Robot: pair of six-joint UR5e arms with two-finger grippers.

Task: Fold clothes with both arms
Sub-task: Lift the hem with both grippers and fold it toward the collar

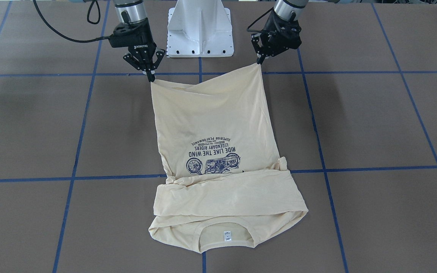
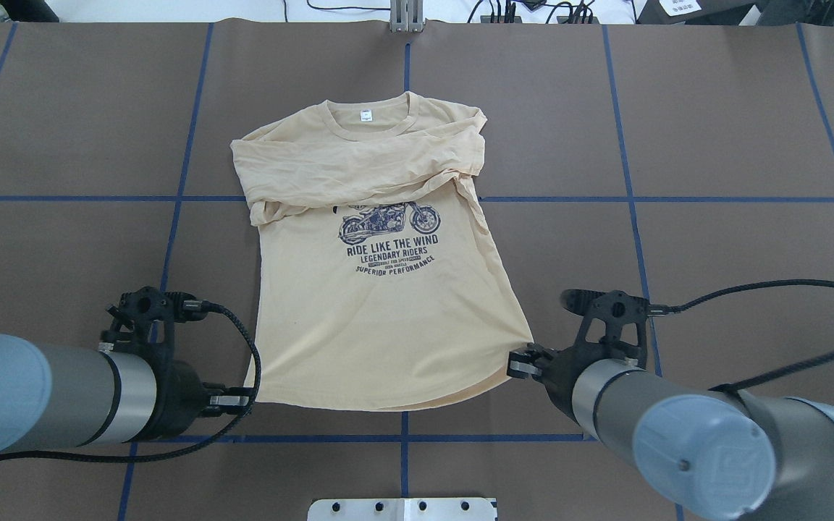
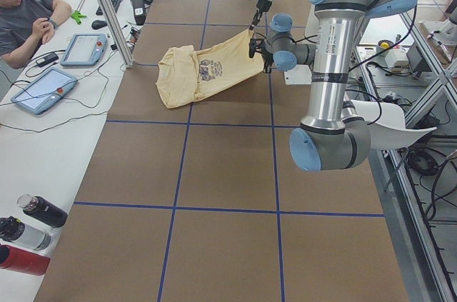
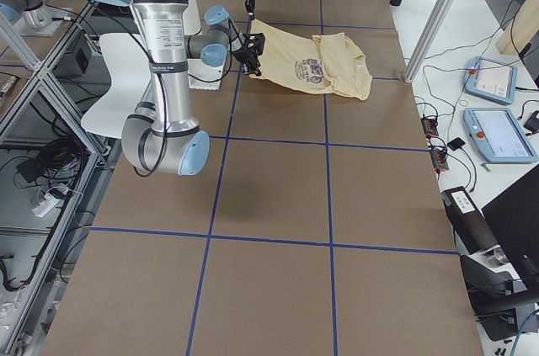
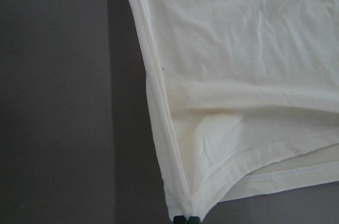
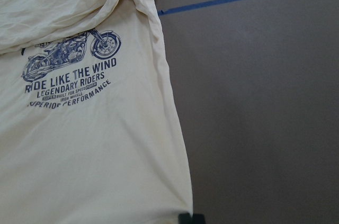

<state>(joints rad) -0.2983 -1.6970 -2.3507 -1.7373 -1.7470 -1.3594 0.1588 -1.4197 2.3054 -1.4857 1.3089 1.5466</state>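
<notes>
Brown tabletop [image 2: 714, 253], marked in a blue tape grid, carries one item: the shirt [image 2: 381, 318].

Position: the shirt lies centrally, front up, collar away from the robot. The sleeves [image 2: 359, 170] lie folded across the chest, just above the print [image 2: 388, 231]. The collar end rests flat. The hem end is raised off the tabletop, as the side views show.

Left claw [image 1: 259, 61]: clenched on the hem corner on its own side. The wrist view shows the tips pinched together on the seam, with no gap visible.

Right claw [image 1: 151, 77]: clenched on the opposite hem corner, fingers likewise drawn in tight on the fabric. The hem sags slightly between the two grasps.

Step in hand, as judged: the lengthwise fold, with the hem gripped and lifted for carrying toward the collar.

Next move calls for both arms to travel forward together at equal height and pace, keeping the hem stretched. They should lay it over the sleeves, then let go.

Risk: uneven travel would skew the fold, and thin fabric may slip from either pinch.
</notes>
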